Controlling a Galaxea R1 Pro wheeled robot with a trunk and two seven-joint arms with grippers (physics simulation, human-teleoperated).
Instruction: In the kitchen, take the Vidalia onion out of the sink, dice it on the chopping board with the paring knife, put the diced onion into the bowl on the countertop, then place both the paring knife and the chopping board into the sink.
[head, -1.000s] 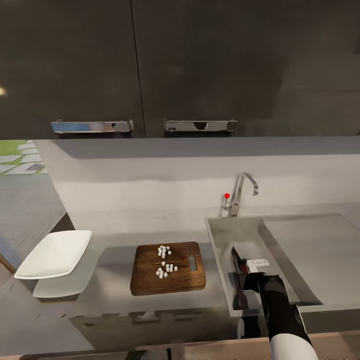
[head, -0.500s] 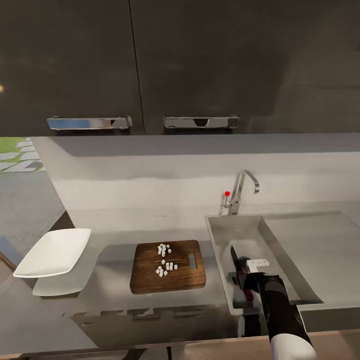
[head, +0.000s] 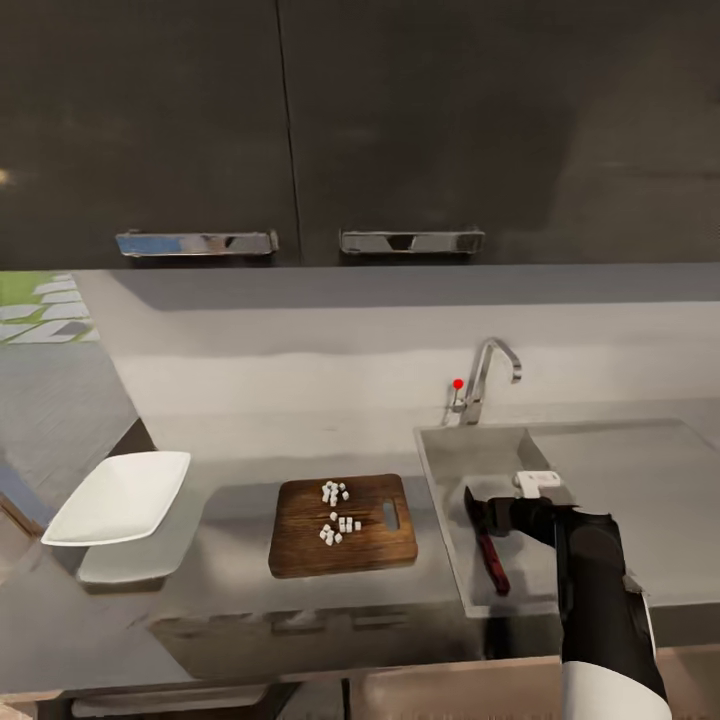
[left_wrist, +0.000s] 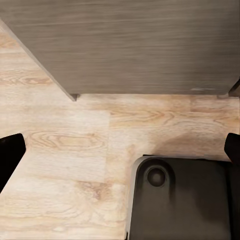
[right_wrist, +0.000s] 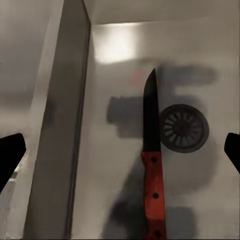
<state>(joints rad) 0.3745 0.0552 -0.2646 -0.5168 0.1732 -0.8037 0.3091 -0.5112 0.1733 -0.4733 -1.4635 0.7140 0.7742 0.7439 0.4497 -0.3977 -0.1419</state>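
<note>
The knife (head: 487, 545) lies flat on the floor of the sink (head: 450, 468), free of any grasp. In the right wrist view the knife (right_wrist: 151, 165) rests with its dark blade beside the round drain (right_wrist: 183, 128) and its red handle trailing away from it. The right gripper (head: 503, 520) hangs over the basin just above the knife, its fingers spread wide apart, dark tips at either edge of the right wrist view, holding nothing.

The board (head: 342, 523) sits on the countertop (head: 230, 590) just beside the sink's left rim, slot handle toward the sink. Small pale onion cubes (head: 337, 510) lie scattered on its middle in two loose clusters. The bowl (head: 118, 497) stands well apart to the left, near the counter's end, with no dice in it. The tap (head: 483, 378) rises behind the basin, a red dot at its base. Dark wall cabinets (head: 360, 120) with two chrome handles hang above.

The left wrist view looks down on pale wood flooring (left_wrist: 65, 150), a grey cabinet face and a dark part of the robot base (left_wrist: 180, 200); the left finger (left_wrist: 9, 155) tips sit far apart at the frame edges, released and empty
</note>
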